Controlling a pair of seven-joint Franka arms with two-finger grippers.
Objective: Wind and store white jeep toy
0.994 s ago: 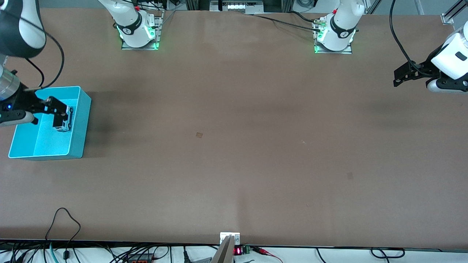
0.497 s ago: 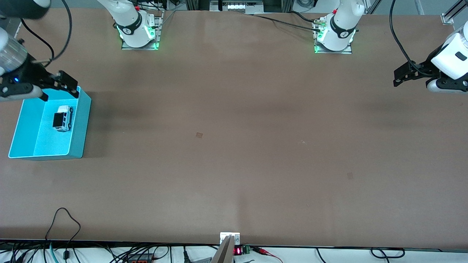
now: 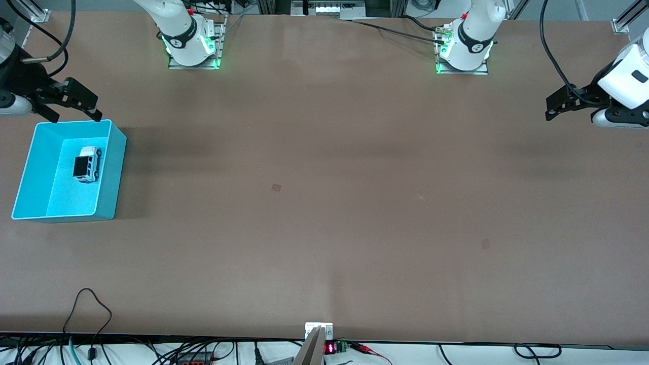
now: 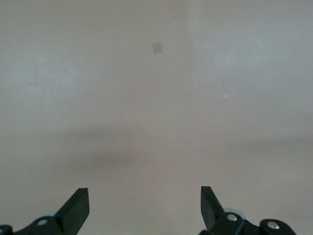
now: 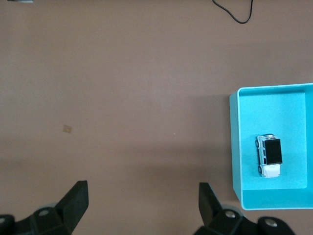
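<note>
The white jeep toy (image 3: 87, 163), white with a black roof, lies inside the turquoise bin (image 3: 114, 167) at the right arm's end of the table. It also shows in the right wrist view (image 5: 269, 155), inside the bin (image 5: 235, 147). My right gripper (image 3: 76, 107) is open and empty, up in the air over the table just past the bin's edge nearest the robot bases. My left gripper (image 3: 553, 107) is open and empty, held over the bare table at the left arm's end; its fingertips (image 4: 78, 208) show over bare brown surface.
The brown table (image 3: 324, 203) has small dark marks (image 3: 276, 187) near its middle. Cables (image 3: 86, 309) hang along the table edge nearest the front camera. The two arm bases (image 3: 192, 45) stand along the table edge farthest from the front camera.
My right gripper let go of the jeep inside the bin, rose and drew back toward the robot bases, off the bin. The jeep stays in the bin. The left arm has not moved.
</note>
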